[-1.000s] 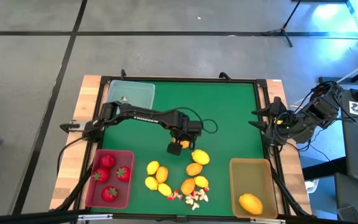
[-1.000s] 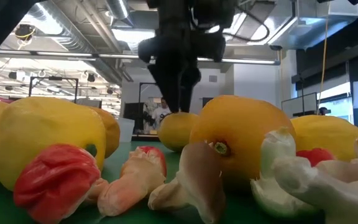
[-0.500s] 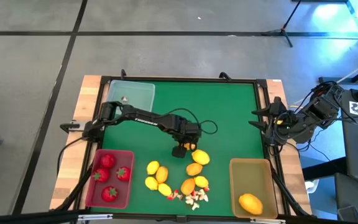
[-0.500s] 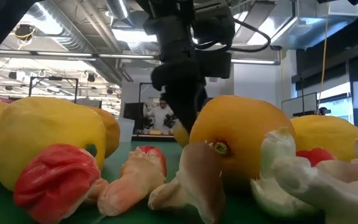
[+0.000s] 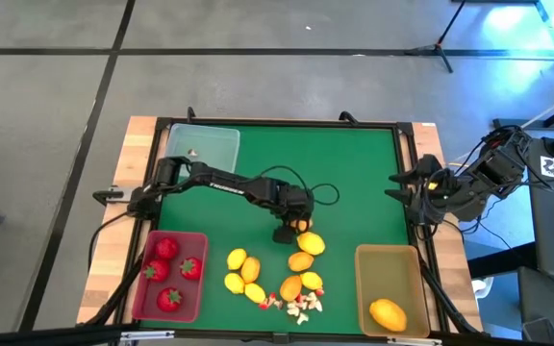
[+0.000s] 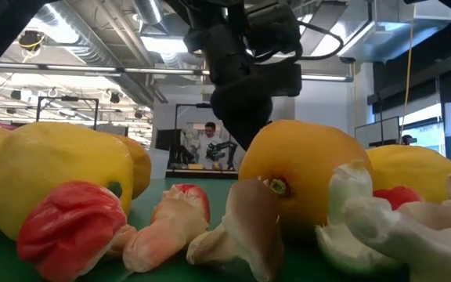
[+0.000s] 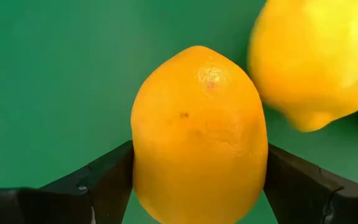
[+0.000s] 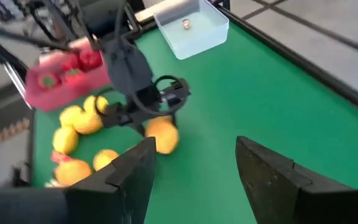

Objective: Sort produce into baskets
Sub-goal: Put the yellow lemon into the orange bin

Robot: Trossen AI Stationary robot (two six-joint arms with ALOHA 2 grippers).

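Left hand (image 5: 294,229) lowered onto the green bench (image 5: 354,183) at the far edge of the fruit cluster, fingers (image 7: 98,183) on either side of an orange lemon (image 7: 199,134), both inner faces touching its flanks in the left wrist view; grasping it, lemon still down at the mat. Just beside it, a yellow lemon (image 5: 310,243), close enough to fill one corner of the wrist view (image 7: 319,59). Nearer the front edge, more lemons: an orange one (image 5: 300,260), two yellow ones (image 5: 237,259) side by side, others (image 5: 290,287) below them, and a scatter of tiny white-and-red bits (image 5: 301,306) along the front. In the low view, these bits (image 6: 73,227) lying close before the lens, with large lemons (image 6: 312,184) behind and the dark left arm (image 6: 245,70) coming down from above.

Pinkish-red basket (image 5: 148,306) at the front left corner, four strawberries (image 5: 165,249) inside. Clear basket (image 5: 221,144) at the far left corner, one tiny bit (image 5: 191,153) in it. Tan-yellow basket (image 5: 364,288) at the front right, holding one orange lemon (image 5: 388,313).

Right hand (image 5: 404,185) waiting at the right edge of the bench, well apart from the produce, fingers (image 8: 132,174) spread and released, nothing between them.

A person (image 6: 207,145) standing far back in the room beyond the bench.
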